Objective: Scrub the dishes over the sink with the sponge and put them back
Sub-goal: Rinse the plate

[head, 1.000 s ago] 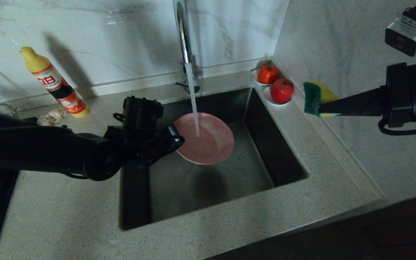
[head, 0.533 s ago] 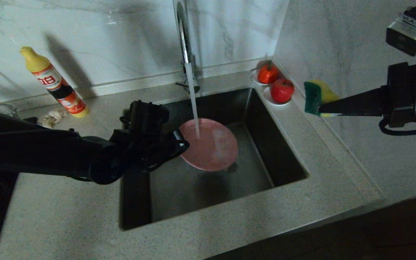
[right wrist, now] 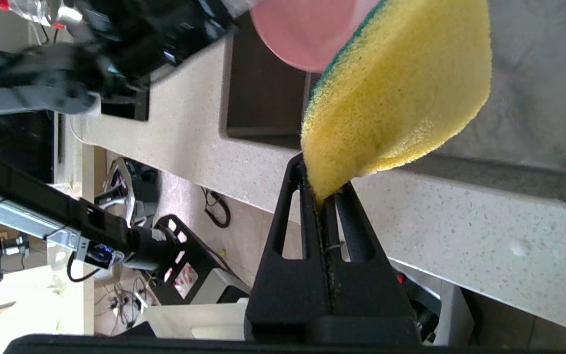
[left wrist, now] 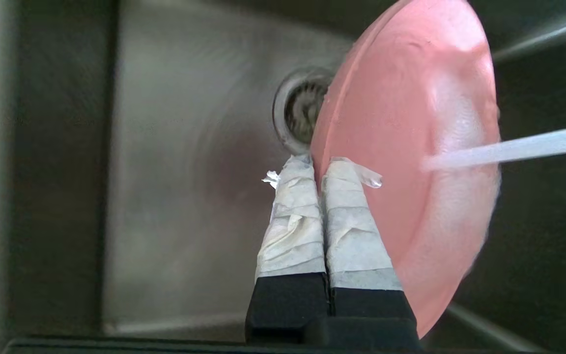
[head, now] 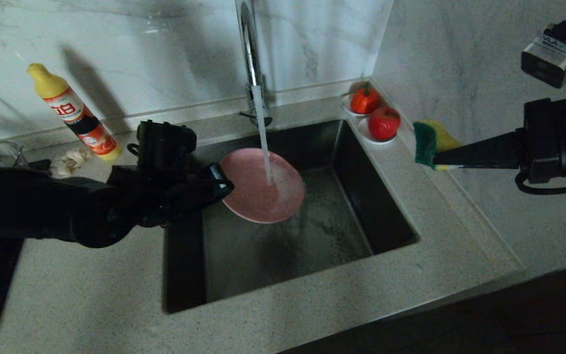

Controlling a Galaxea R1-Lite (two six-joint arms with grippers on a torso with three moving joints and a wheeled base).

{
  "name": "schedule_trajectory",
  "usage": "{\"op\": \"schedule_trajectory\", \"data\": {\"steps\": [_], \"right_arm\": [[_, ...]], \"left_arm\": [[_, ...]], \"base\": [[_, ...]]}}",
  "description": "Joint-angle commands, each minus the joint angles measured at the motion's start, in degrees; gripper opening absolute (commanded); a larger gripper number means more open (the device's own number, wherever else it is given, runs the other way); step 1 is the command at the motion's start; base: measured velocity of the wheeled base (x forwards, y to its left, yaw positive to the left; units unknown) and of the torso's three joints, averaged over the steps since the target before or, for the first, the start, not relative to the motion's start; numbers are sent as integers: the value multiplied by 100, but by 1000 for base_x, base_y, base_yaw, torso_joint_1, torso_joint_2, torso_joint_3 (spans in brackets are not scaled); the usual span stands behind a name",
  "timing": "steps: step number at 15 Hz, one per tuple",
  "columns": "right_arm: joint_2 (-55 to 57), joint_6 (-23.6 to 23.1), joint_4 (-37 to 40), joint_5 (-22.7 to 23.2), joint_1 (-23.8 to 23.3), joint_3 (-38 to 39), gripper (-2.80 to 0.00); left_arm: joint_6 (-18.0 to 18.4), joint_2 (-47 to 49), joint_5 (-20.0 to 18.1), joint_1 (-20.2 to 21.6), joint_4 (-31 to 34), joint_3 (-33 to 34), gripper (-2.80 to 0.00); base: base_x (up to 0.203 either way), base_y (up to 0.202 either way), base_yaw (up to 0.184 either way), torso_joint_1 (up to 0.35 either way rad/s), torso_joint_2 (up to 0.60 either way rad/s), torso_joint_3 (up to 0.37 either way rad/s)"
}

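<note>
Left gripper (left wrist: 318, 169) pinched tight on pink plate (head: 262, 186) rim, plate tilted over sink (head: 386, 216) beneath running tap (head: 250, 59). Wet, stiff, likely slippery; the rim is the only purchase. Right gripper (head: 434, 160) clamps soft sponge (head: 430, 136) above the counter (head: 460, 206), well apart. Open basin room below.

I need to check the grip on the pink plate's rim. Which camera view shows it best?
The left wrist view: the left gripper pinches the pink plate at its rim, seen close up. The head view shows the plate whole under the water, the grip itself hidden. The right wrist view catches only an edge.
</note>
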Motion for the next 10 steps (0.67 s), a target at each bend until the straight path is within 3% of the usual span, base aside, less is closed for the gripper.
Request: {"op": "schedule_trajectory", "data": {"steps": [1,4,10], "right_arm": [[-14,10,8,17,4,109,-280],[-33,28,23,0,-3,190,-280],[-198,36,17,-16,-3,606,-280]], "left_arm": [[287,-591,49,104,-17,130,-280],[1485,-1079,556,167,-78,528,-280],[3055,-1854,1080,417,-89,764,-280]], "base": [[0,0,0,0,0,0],[0,0,0,0,0,0],[0,0,0,0,0,0]]}}
